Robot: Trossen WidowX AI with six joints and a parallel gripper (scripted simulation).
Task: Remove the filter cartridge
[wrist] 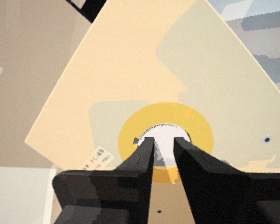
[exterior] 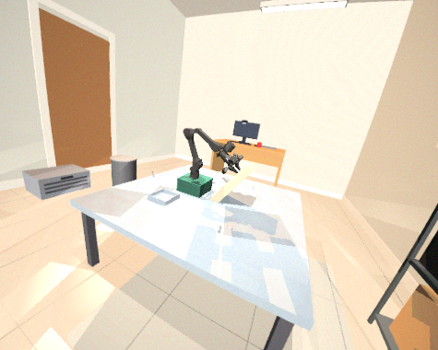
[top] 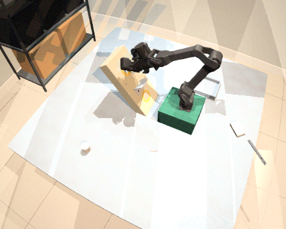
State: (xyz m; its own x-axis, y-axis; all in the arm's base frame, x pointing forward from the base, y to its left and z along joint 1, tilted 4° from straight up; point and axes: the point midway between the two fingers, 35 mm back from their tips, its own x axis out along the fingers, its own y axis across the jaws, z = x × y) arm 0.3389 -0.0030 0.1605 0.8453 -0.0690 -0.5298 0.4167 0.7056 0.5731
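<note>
The round filter cartridge [wrist: 164, 131] shows its white face inside a yellow ring [wrist: 128, 135] on the tilted tan service panel [top: 114, 60] [exterior: 227, 190] [wrist: 131, 50]. My gripper [top: 131, 70] [wrist: 162, 138] is at the panel's upper part, its two black fingertips close together at the cartridge face, shut on the cartridge. The fingers hide the slots and the lower part of the face. The cartridge looks seated in its ring; its depth cannot be told. The grey tray [top: 211, 97] [exterior: 171, 200] lies beside the green base block and looks empty.
A grey-white fixture [top: 139, 87] and a second yellow ring [top: 146, 96] are lower on the panel. The green block [top: 181, 109] [exterior: 194, 185] bears the arm. A white cup [top: 85, 146], a small box [top: 237, 128] and a dark bar [top: 257, 152] lie farther out.
</note>
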